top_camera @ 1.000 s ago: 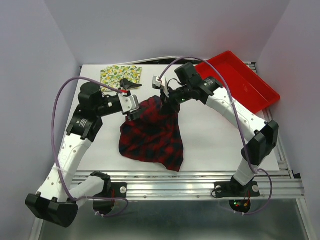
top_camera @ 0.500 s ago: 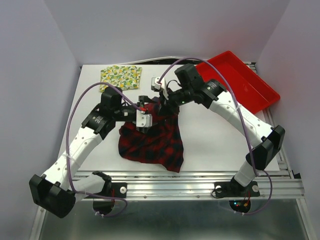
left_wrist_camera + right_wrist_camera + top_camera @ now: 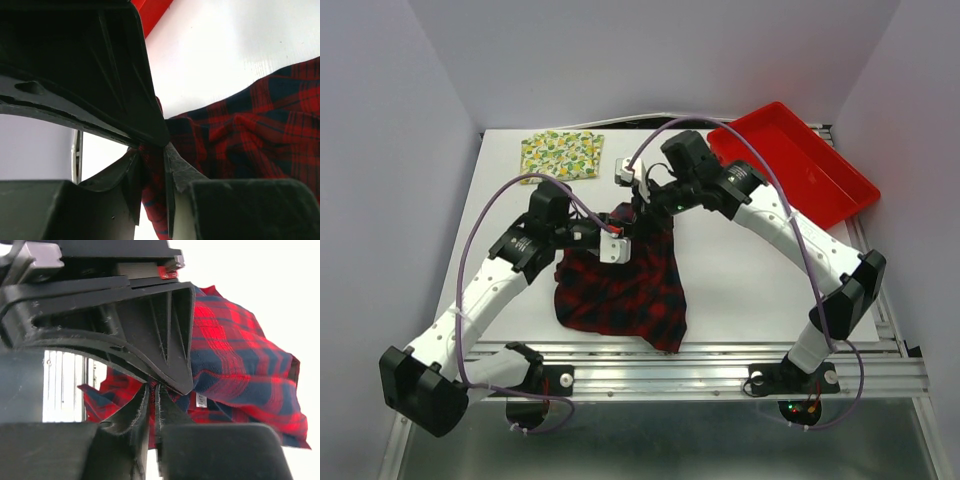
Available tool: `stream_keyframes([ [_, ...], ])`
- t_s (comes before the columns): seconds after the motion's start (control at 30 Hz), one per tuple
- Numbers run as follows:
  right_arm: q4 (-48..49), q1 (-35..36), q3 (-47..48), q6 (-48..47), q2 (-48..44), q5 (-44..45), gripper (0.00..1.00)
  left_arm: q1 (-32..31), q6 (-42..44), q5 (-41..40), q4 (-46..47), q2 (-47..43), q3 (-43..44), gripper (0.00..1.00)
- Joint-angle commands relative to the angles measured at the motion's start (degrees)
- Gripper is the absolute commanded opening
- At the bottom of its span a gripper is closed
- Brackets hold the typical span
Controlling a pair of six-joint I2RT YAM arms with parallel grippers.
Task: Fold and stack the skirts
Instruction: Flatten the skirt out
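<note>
The red-and-black plaid skirt (image 3: 620, 290) lies crumpled on the white table, its top edge lifted between the two grippers. My left gripper (image 3: 620, 237) is at that top edge, and the left wrist view shows the left gripper (image 3: 152, 160) shut on a fold of the plaid skirt (image 3: 250, 135). My right gripper (image 3: 642, 205) holds the same edge just behind. In the right wrist view the right gripper (image 3: 152, 390) pinches the plaid skirt (image 3: 235, 365) in a thin slot. The lemon-print skirt (image 3: 563, 154) lies folded flat at the back left, untouched.
A red plastic tray (image 3: 800, 165) sits at the back right, partly over the table's edge; its corner shows as the red tray (image 3: 152, 12) in the left wrist view. Purple cables arc over both arms. Grey walls close in the left, right and back sides.
My left arm swung right from beside the plaid skirt to its raised top edge, and its jaws closed on the cloth. The right gripper shifted slightly left, still holding the edge.
</note>
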Motion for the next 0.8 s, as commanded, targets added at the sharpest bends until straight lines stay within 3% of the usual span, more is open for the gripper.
stream_keyframes([
  [0.0,8.25,-0.10,0.76,5.02,-4.15,9.15,0.17,-0.54,-4.49,-2.87,-0.58,-2.84,-3.11,0.00],
  [0.07,10.18,-5.69,-0.47,8.00,-5.65,11.05,0.33,0.34,-7.82,-4.10,0.23,-4.16,-3.64,0.00],
  [0.1,13.15,-8.60,-1.35,11.59,-6.52,10.53,0.50,0.87,-9.32,-4.80,0.66,-4.51,-3.82,0.00],
  [0.2,16.86,-21.31,-3.90,17.83,-8.47,7.90,0.70,3.15,-18.69,-8.75,6.79,-5.39,-3.56,0.00],
  [0.27,17.13,-26.28,-5.48,20.58,-7.60,6.84,0.73,6.31,-26.87,-12.69,11.11,-5.40,-2.33,0.00],
  [0.3,17.22,-30.13,-7.66,22.85,-7.15,5.88,0.74,8.67,-35.36,-13.94,14.00,-5.22,-1.11,0.00],
  [0.47,21.32,-32.01,-16.35,33.11,-0.84,2.55,0.71,11.15,-54.56,-22.45,19.64,-4.52,-0.74,0.00],
  [0.63,39.16,-32.01,-24.55,47.20,6.28,-3.09,0.69,11.50,-62.33,-27.30,20.27,-2.76,-0.92,0.00],
  [0.77,48.67,-31.31,-24.91,53.10,15.51,-6.17,0.68,12.82,-66.47,-27.48,20.62,-1.35,-1.18,0.00],
])
